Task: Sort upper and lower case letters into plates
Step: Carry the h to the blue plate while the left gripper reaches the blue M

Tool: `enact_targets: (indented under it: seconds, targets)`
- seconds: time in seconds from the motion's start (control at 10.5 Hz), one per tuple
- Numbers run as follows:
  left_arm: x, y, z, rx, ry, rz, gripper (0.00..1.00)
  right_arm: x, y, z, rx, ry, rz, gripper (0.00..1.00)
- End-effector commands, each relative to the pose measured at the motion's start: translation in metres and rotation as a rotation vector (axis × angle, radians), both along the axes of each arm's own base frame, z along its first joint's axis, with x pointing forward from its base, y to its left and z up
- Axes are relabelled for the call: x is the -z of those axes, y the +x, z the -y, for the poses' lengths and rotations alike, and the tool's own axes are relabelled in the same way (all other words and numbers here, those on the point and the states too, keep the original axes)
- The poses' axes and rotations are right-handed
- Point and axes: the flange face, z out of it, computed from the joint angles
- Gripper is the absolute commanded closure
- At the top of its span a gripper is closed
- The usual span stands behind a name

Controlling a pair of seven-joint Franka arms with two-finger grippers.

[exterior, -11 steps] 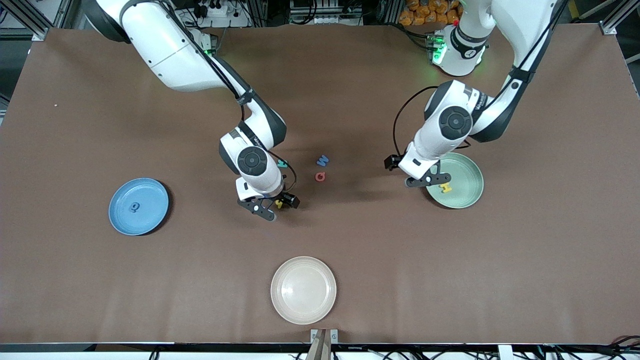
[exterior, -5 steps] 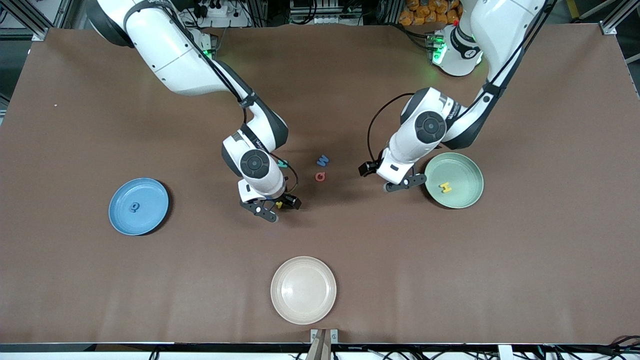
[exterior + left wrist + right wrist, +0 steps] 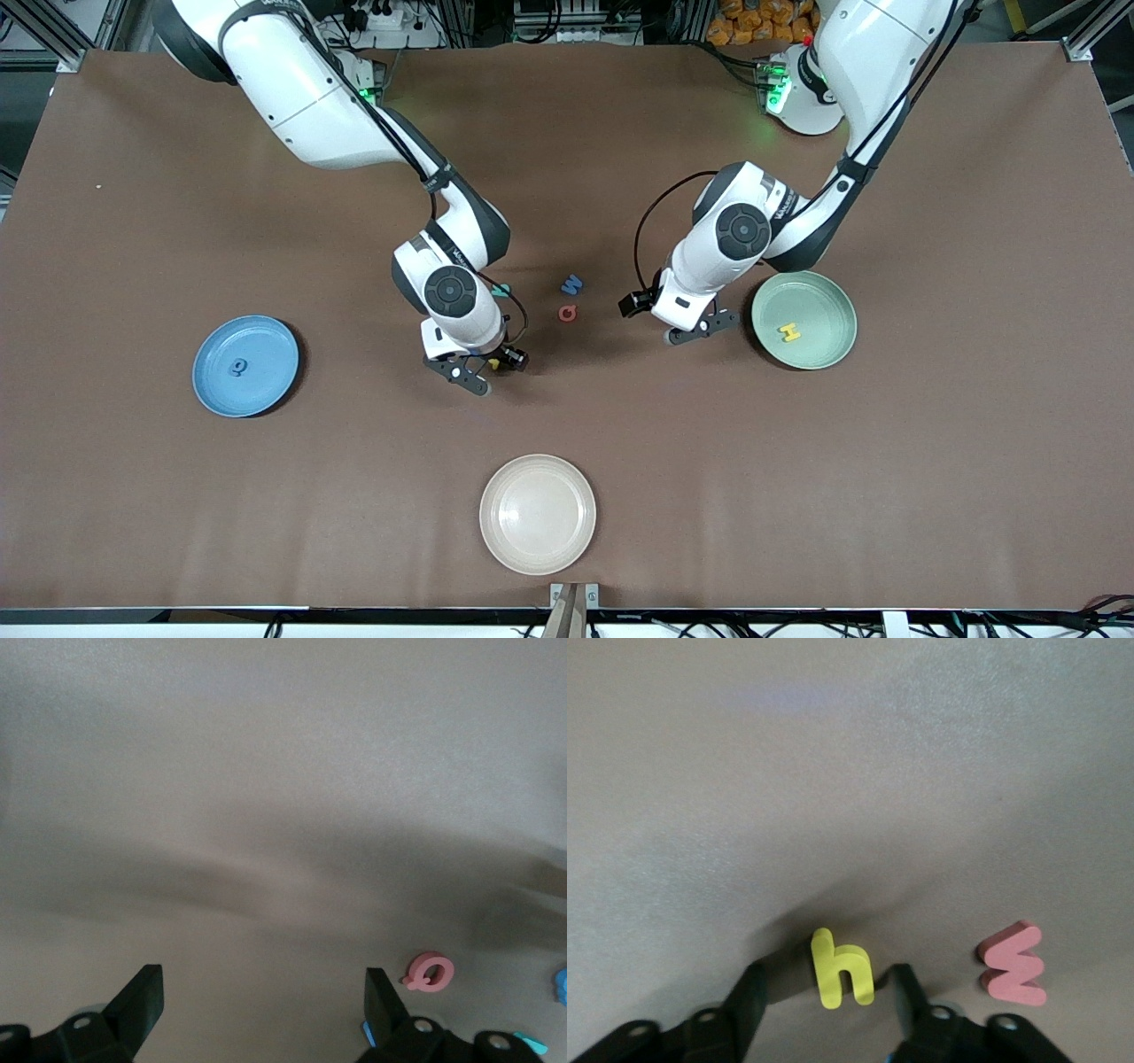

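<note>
Now right pincer (image 3: pixel 824 997) half-closed around yellow h (image 3: pixel 842 970).

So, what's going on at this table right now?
Two robot arms are sorting toy letters into plates. The right gripper is down at the table, its fingers on either side of a yellow lowercase h, with a pink w beside it. The left gripper is open, over bare table between the green plate, which holds a yellow H, and the red Q. The blue plate holds one blue letter. The cream plate holds nothing.
</note>
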Motion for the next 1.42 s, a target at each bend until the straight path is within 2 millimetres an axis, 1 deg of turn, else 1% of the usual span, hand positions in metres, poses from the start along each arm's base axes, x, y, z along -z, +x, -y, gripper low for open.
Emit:
enact_targets:
  seconds: [0.0,0.19,0.28,0.38,0.47,0.57,0.66,0.76,0.85,0.95,1.14,1.23,1.33]
  targets:
    - [0.002,0.002,0.007,-0.025,-0.012,0.000,0.00,0.000,0.003,-0.003,0.025,0.001,0.000,1.00]
    - [0.002,0.002,0.008,-0.027,-0.015,0.004,0.00,-0.002,0.004,-0.001,0.021,0.000,0.003,1.00]
    - [0.002,0.002,0.008,-0.029,-0.017,0.007,0.00,-0.009,0.008,0.002,0.017,0.004,0.014,1.00]
    - [0.001,0.003,0.009,-0.034,-0.020,0.007,0.00,-0.021,0.013,0.009,0.028,0.001,0.017,1.00]
    - [-0.002,0.005,0.010,-0.074,-0.022,0.004,0.00,-0.035,0.020,0.023,0.039,-0.011,0.025,1.00]
    - [-0.007,0.003,0.020,-0.111,-0.023,0.002,0.00,-0.050,0.028,0.049,0.024,-0.021,0.034,1.00]
    - [-0.014,-0.004,0.038,-0.144,-0.029,0.002,0.00,-0.062,0.031,0.086,-0.015,-0.054,0.009,1.00]
    - [-0.018,-0.009,0.048,-0.177,-0.030,-0.003,0.00,-0.072,0.038,0.133,-0.053,-0.098,-0.025,1.00]
    - [-0.017,-0.016,0.057,-0.163,-0.018,0.003,0.00,-0.080,0.044,0.178,-0.091,-0.130,-0.082,1.00]
    - [-0.015,-0.020,0.061,-0.202,-0.003,0.003,0.00,-0.082,0.048,0.223,-0.129,-0.163,-0.144,1.00]
    - [0.002,-0.035,0.078,-0.304,0.025,-0.011,0.00,-0.078,0.050,0.291,-0.162,-0.231,-0.237,1.00]
    - [0.011,-0.050,0.091,-0.354,0.046,-0.028,0.00,-0.075,0.051,0.322,-0.152,-0.265,-0.261,1.00]
    - [0.019,-0.056,0.095,-0.386,0.070,-0.025,0.00,-0.069,0.051,0.339,-0.143,-0.270,-0.276,1.00]
